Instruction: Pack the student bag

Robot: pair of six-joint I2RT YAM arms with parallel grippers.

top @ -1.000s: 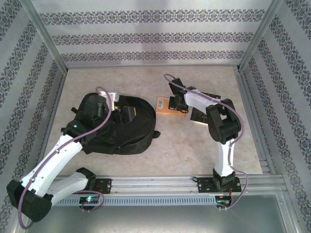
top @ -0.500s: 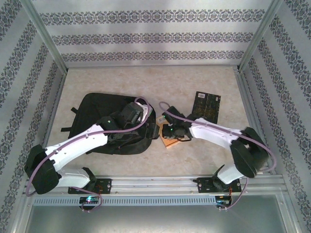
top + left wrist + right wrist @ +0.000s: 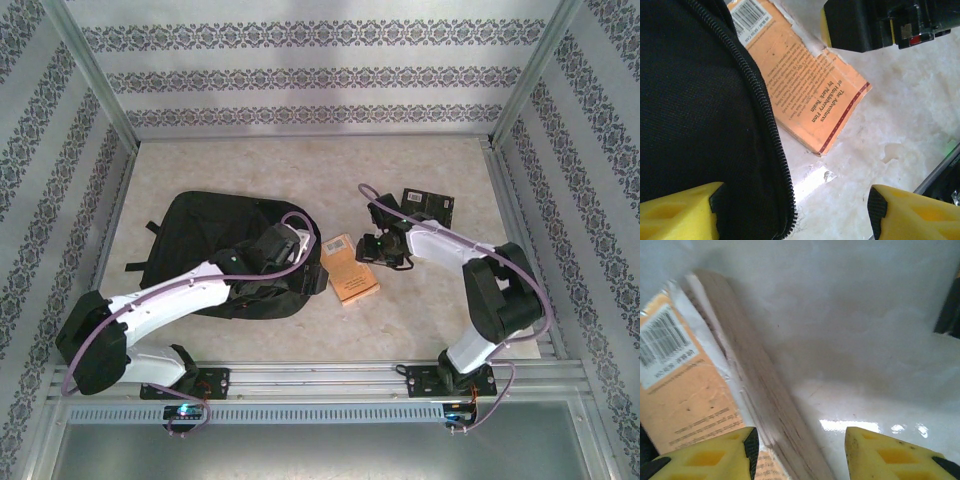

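Far strip of table (image 3: 300,165) bare, student bag (image 3: 200,235) blocking the left middle, orange book (image 3: 352,272) just beside its right edge, dark book (image 3: 432,203) far right, walls (image 3: 300,75) closing three sides

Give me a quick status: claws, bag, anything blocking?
Left gripper open, straddling the student bag's zip edge. Right gripper open above the orange book. Book lies on the table beside the bag, unpacked. Nothing seen blocking.

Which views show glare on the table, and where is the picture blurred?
Left wrist: a glare patch on the table beside the zip of the student bag; right wrist: more glare, the orange book blurred close up; top external: even, soft light.
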